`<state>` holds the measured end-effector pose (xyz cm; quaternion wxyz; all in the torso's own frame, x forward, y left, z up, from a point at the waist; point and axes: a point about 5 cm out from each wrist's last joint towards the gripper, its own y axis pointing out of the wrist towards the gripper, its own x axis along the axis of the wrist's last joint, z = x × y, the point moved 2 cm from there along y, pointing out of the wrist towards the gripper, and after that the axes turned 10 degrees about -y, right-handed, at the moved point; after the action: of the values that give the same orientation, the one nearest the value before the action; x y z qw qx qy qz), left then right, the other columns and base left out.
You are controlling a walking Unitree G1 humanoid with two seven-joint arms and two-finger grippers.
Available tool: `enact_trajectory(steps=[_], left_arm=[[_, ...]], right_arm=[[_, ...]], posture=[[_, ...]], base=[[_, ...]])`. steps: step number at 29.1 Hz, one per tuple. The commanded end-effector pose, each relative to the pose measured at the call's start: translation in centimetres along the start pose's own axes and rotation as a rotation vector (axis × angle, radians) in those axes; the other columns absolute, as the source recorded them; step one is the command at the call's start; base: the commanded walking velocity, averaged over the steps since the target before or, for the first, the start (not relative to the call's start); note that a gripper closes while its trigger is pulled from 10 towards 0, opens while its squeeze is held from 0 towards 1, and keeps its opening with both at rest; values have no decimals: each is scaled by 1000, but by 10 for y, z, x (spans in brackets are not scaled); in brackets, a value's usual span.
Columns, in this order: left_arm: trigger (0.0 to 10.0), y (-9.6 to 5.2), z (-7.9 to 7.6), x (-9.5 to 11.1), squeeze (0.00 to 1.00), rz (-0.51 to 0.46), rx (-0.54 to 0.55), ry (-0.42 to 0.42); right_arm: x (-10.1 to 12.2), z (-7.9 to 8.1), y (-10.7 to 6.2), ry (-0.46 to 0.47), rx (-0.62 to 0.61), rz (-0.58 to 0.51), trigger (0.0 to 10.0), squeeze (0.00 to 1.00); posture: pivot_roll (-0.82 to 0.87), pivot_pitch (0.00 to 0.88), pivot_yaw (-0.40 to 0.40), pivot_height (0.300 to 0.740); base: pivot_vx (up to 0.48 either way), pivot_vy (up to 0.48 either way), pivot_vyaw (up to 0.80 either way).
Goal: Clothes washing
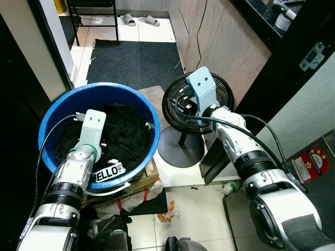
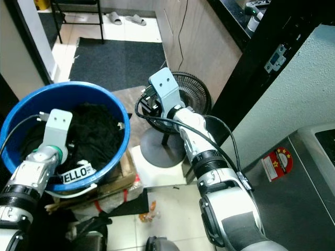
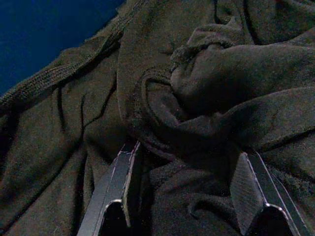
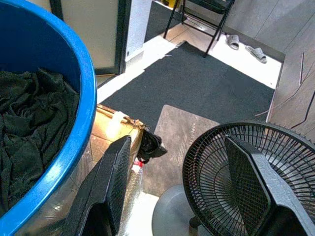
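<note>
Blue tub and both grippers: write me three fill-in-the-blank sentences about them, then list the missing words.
1. The left gripper is down inside the blue tub, its open fingers pushed into the ____ clothes.
2. The right gripper hangs open and empty above the black ____ standing on the floor beside the tub.
3. The word printed black on the white strip at the tub's near rim is ____.

Missing words: black; fan; HELLO
</note>
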<state>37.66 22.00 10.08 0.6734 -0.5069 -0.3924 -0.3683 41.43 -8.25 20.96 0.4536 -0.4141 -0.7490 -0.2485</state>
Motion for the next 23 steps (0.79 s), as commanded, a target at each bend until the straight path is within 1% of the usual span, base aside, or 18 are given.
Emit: enact_trajectory(steps=[1, 2, 3, 5, 6, 8, 11, 13, 18, 19, 20, 21, 23], left_arm=[[10000, 2, 4, -34, 0, 105, 20, 31], [10000, 2, 4, -34, 0, 105, 20, 31], [10000, 2, 8, -42, 0, 126, 37, 37], [10000, 2, 8, -42, 0, 126, 37, 37], [10000, 2, 11, -49, 0, 147, 49, 39], [10000, 2, 11, -49, 0, 147, 49, 39], [10000, 3, 16, -66, 0, 241, 55, -16], [10000, 3, 17, -68, 0, 255, 51, -22], [10000, 4, 16, -68, 0, 256, 45, -4], [10000, 5, 17, -65, 0, 234, 48, 63], [10000, 5, 17, -65, 0, 234, 48, 63], [10000, 6, 15, -62, 0, 214, 48, 104], [10000, 6, 12, -61, 0, 207, 42, 117]], right_arm=[[-8, -1, -4, -1, -1, 27, 10000, 0], [-8, -1, -4, -1, -1, 27, 10000, 0], [-8, -1, -4, -2, -2, 29, 10000, 0], [-8, -1, -4, -2, -2, 29, 10000, 0], [-9, -1, -5, -1, -2, 31, 10000, 0], [-9, -1, -5, -1, -2, 31, 10000, 0], [-12, -1, -6, 3, -3, 39, 10000, 0], [-13, -1, -7, 4, -5, 43, 10000, 0], [-15, -2, -9, 7, -9, 48, 10000, 0], [-16, -2, -10, 8, -10, 52, 10000, 0], [-16, -2, -10, 8, -10, 52, 10000, 0], [-17, -2, -10, 10, -11, 55, 10000, 0], [-18, -2, -11, 11, -12, 57, 10000, 0]], posture=[[26, 157, -45, 740], [26, 157, -45, 740], [24, 163, -45, 740], [24, 163, -45, 740], [23, 167, -44, 740], [23, 167, -44, 740], [18, 186, -37, 740], [15, 195, -35, 740], [12, 201, -34, 740], [9, 211, -33, 740], [9, 211, -33, 740], [4, 221, -31, 740], [0, 224, -31, 740]], base=[[0, 0, 0], [0, 0, 0], [0, 0, 0], [0, 0, 0], [0, 0, 0], [0, 0, 0], [0, 0, 0], [0, 0, 0], [0, 0, 0], [0, 0, 0], [0, 0, 0], [0, 0, 0], [0, 0, 0]])
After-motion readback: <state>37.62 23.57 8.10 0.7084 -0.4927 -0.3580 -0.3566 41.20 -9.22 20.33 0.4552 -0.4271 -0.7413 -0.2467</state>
